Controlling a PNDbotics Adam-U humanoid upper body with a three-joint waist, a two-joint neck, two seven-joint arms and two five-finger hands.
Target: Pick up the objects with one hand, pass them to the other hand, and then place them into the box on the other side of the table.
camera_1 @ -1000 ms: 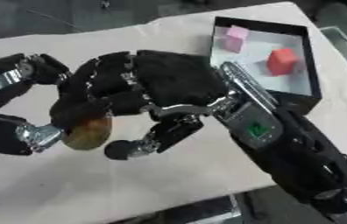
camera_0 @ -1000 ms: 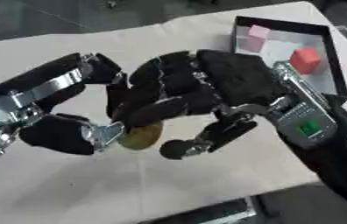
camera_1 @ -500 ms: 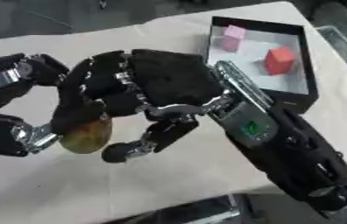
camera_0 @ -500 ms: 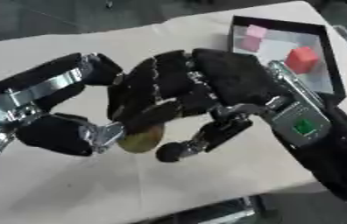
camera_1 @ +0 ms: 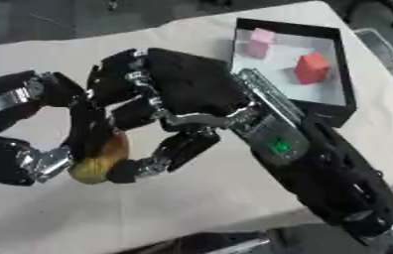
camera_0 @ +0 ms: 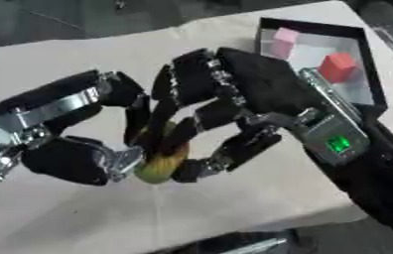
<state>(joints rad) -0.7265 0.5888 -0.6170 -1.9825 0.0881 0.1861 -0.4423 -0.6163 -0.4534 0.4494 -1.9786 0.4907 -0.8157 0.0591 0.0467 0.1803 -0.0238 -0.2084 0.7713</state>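
Observation:
A yellow-green rounded fruit [camera_0: 160, 159] with a brownish patch hangs a little above the table, between my two hands. My left hand [camera_0: 59, 103] comes from the left, its curled fingers above the fruit and its thumb below. From the right my right hand [camera_0: 254, 85] reaches over; its fingers curl down across the fruit and its thumb tip [camera_0: 191, 171] presses in from below. Both hands touch the fruit, and most of it is hidden behind the fingers. The black box [camera_1: 287, 26] stands at the table's far right corner.
A pink cube [camera_1: 259, 42] and a red cube [camera_1: 311, 68] lie inside the box on its white floor. The beige table [camera_0: 52, 59] stretches away behind my hands, and its front edge runs just below them.
My right hand's fingers have curled a little further round the fruit. Both hands stay together in the same spot.

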